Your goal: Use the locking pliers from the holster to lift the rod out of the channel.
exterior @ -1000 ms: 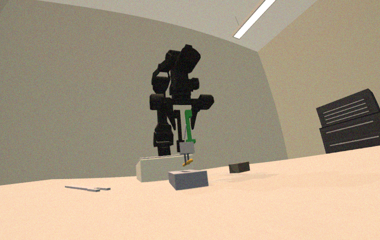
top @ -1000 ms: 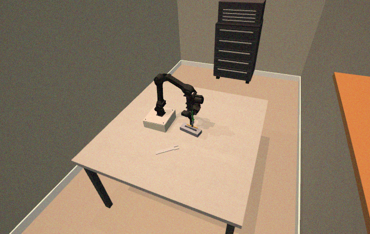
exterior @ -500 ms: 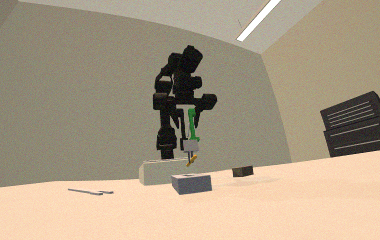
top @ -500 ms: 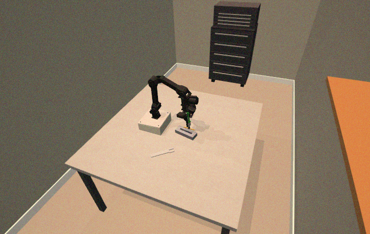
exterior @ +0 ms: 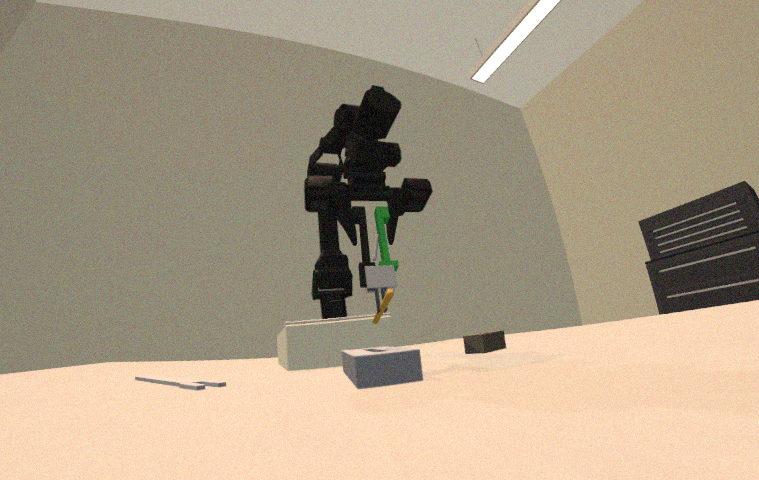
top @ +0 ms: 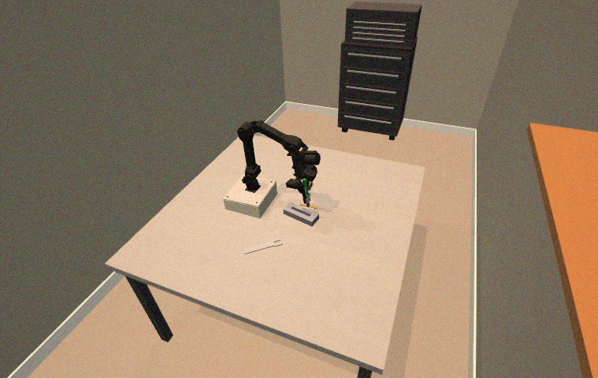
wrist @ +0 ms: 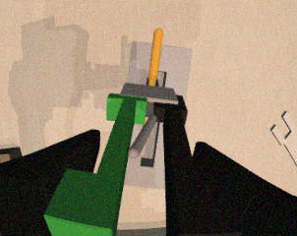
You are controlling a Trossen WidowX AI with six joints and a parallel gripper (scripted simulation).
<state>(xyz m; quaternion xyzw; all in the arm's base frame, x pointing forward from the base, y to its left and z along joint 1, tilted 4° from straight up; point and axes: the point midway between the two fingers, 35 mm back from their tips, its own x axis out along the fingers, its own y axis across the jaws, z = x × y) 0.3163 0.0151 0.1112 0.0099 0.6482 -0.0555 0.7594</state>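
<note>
My gripper is shut on the locking pliers, with fingers outside their green and black handles. The pliers' green handle is on one side, the black one on the other; their jaws point down. The orange rod is between the jaws, tilted, above the grey channel block and apart from it. The channel slot shows empty. Whether the pliers are locked cannot be seen.
A small dark block, seemingly the holster, stands on the table. A thin grey forked piece lies on the table to the left of the channel block in the top and exterior views. The arm's pale base box stands behind the channel block in the exterior view.
</note>
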